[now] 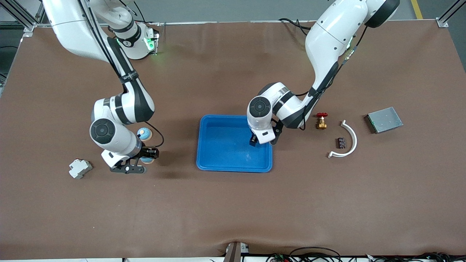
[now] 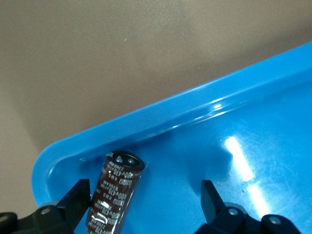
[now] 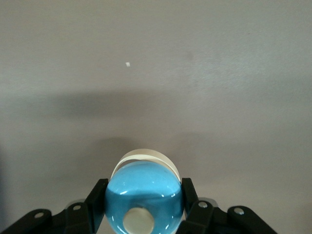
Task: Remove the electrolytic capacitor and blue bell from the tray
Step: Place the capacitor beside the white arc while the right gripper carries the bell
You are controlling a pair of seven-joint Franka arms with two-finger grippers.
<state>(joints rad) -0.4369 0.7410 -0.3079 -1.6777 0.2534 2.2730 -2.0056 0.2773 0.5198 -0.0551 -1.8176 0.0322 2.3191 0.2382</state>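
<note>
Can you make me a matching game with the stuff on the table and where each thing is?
Things:
1. electrolytic capacitor
2. blue bell
3. red-handled brass valve
4. grey metal plate

Places:
A. clamped in the right tool
B. nearest the left arm's end of the table
C. in a corner of the blue tray, between the open left tool's fingers
D. on the table beside the tray

Pairs: 1-C, 2-A, 3-D, 4-B

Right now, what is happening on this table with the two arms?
The right gripper holds the blue bell between its jaws, over the table outside the tray. The left gripper is down in the tray's corner with jaws open around the electrolytic capacitor, not yet gripping it.
</note>
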